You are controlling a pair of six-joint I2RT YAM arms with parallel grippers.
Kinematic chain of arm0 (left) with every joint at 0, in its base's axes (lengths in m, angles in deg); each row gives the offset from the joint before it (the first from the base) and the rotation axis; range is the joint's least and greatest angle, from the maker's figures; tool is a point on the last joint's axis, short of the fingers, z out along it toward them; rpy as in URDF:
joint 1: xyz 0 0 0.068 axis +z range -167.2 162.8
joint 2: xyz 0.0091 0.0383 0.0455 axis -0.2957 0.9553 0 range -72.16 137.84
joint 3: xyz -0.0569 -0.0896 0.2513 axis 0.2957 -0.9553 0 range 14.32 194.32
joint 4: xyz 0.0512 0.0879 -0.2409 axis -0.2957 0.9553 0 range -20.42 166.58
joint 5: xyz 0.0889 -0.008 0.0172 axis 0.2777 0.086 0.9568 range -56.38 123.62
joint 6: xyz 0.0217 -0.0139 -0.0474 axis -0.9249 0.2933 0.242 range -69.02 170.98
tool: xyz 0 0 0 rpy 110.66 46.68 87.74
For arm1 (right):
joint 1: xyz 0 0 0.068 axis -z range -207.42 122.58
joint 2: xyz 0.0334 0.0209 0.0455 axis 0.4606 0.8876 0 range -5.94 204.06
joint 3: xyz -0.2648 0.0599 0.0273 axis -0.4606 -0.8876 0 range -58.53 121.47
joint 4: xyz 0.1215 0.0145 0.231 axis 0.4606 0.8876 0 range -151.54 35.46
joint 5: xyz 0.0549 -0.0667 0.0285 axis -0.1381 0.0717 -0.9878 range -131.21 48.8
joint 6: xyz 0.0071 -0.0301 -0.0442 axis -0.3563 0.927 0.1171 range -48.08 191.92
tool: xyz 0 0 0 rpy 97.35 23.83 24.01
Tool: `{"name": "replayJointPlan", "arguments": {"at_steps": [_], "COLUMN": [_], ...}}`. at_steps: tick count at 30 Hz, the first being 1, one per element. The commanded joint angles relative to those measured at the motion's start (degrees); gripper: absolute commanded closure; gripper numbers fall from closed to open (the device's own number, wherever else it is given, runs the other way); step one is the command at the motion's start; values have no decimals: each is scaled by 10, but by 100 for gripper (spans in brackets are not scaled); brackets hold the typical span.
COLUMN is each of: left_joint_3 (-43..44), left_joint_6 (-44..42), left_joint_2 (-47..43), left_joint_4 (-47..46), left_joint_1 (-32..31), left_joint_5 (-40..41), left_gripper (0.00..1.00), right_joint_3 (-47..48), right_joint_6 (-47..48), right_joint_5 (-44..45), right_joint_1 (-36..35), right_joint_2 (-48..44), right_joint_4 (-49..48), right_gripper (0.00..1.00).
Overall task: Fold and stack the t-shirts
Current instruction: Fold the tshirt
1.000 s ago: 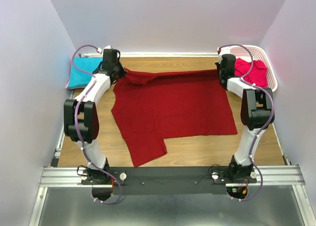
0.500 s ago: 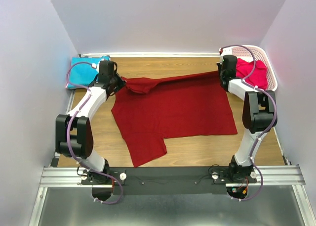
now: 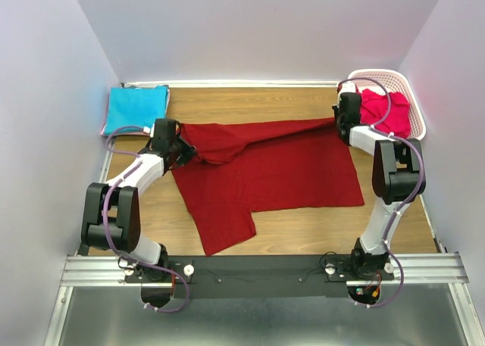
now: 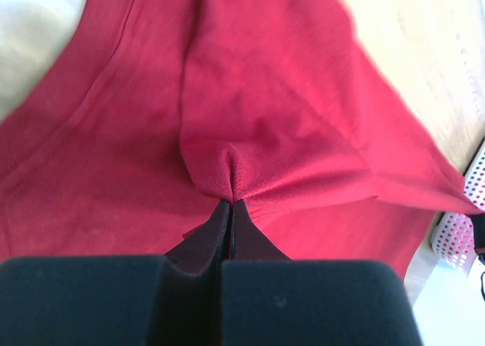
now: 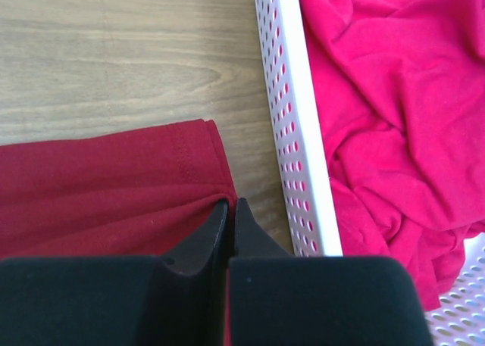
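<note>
The dark red shirt (image 3: 265,172) lies spread over the middle of the table (image 3: 303,229). It is thin, limp and light, so it will sag and wrinkle wherever I lift it and is best pinched at a hem or corner. My left pincer (image 4: 231,203) is clamped on a bunched fold at its far left, and my right pincer (image 5: 227,204) on its far right corner, just beside the basket (image 5: 299,157). I count at least four shirts: this one, one turquoise shirt (image 3: 135,109) folded on top of a pink one at the far left, and one pink shirt (image 3: 386,110) crumpled in the single basket.
</note>
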Motion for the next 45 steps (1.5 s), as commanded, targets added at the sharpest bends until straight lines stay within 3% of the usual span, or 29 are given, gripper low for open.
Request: {"name": "replayJointPlan", "arguments": {"at_steps": [1,8,12,13,15,20,24,25,29,36,45], "left_joint_3": [-34,-61,-78,-82,-90,-83,-67,-67,-66,-62,-139], "left_joint_6": [33,26,33,33,30,6,-25,-31,-67,-127,-125], "left_joint_2": [-5,-6,-35,-49,-65,-121,-144,-145,-132,-59,-31], "left_joint_4": [-60,-62,-62,-62,-61,-19,-3,-5,-15,-15,-16], "left_joint_1": [3,3,3,2,2,3,3,3,3,3,2], "left_joint_5": [-29,-27,-27,-27,-21,45,71,77,74,56,-4], "left_gripper": [100,99,91,86,78,75,54,43,27,27,27], "right_joint_3": [8,20,15,15,15,4,-16,-22,-42,-113,-242], "right_joint_6": [-19,-29,-54,-62,-73,-122,-160,-173,-216,-332,-363], "right_joint_5": [25,22,44,35,18,-52,-119,-143,-234,-366,-354], "right_joint_1": [5,6,5,6,6,5,5,5,6,5,5], "right_joint_2": [29,36,21,6,-11,-93,-147,-154,-178,-183,-226], "right_joint_4": [29,58,73,77,95,133,142,142,147,166,230], "right_gripper": [90,83,82,69,58,52,45,39,32,32,32]}}
